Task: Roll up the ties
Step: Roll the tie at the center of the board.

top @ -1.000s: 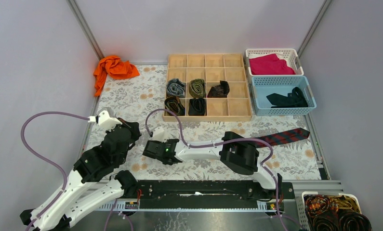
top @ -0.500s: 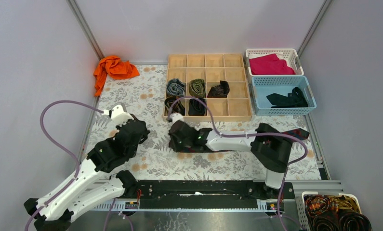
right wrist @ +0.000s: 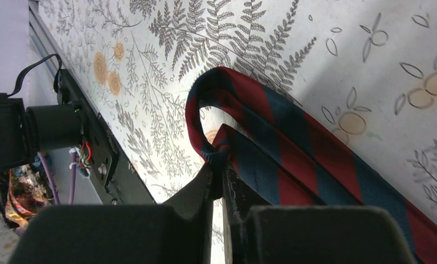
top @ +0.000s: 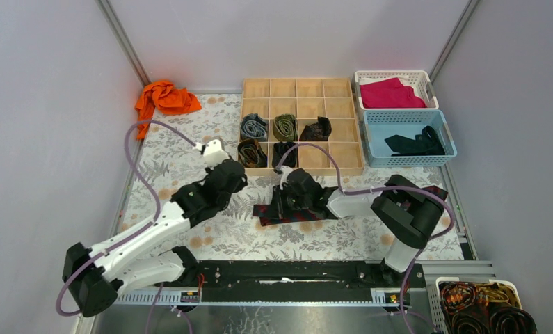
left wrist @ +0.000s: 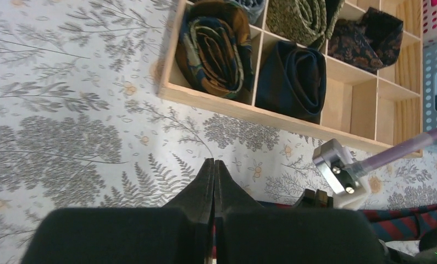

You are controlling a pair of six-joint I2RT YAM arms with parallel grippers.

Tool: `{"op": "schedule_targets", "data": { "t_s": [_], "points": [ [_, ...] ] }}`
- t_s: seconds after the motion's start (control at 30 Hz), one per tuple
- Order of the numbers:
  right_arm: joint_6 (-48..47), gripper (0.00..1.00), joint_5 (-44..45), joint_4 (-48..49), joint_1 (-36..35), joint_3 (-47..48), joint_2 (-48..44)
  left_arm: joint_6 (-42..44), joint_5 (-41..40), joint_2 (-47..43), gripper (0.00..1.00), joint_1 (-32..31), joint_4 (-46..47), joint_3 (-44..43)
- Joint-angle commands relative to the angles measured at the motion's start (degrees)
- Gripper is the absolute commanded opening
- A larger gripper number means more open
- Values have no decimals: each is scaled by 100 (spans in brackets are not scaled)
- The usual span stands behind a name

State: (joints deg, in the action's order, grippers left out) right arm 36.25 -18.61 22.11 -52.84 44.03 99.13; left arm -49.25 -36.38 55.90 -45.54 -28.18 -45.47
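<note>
Right wrist view: right gripper (right wrist: 219, 177) pinches the folded end of the striped tie (right wrist: 293, 159), fingers almost closed. And the left gripper (left wrist: 214, 171) sits clamped together, empty, nearby.

Navy-and-red striped tie (right wrist: 293, 165), grey fern-print table cover (top: 176, 122), orange cloth (top: 163, 99)

A robotics lab test cell: plain grey wall panels (top: 44, 104) framed by aluminium posts (top: 124, 43) box in a floral-clothed desk (top: 183, 139). Two cabled robot arms (top: 148, 229) are bolted to a black rail (top: 287, 273). Rolled ties (top: 284, 127) sit sorted in a wooden compartment tray (top: 301, 169).
</note>
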Motion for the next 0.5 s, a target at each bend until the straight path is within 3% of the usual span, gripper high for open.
{"op": "schedule_targets", "data": {
  "t_s": [0.0, 0.47],
  "points": [
    [107, 5, -380, 559, 237, -351, -524, 222, 386, 496, 0, 1, 982, 101],
    [204, 6, -654, 946, 700, -791, -318, 522, 1098, 2069, 0, 1, 2297, 475]
  ]
}}
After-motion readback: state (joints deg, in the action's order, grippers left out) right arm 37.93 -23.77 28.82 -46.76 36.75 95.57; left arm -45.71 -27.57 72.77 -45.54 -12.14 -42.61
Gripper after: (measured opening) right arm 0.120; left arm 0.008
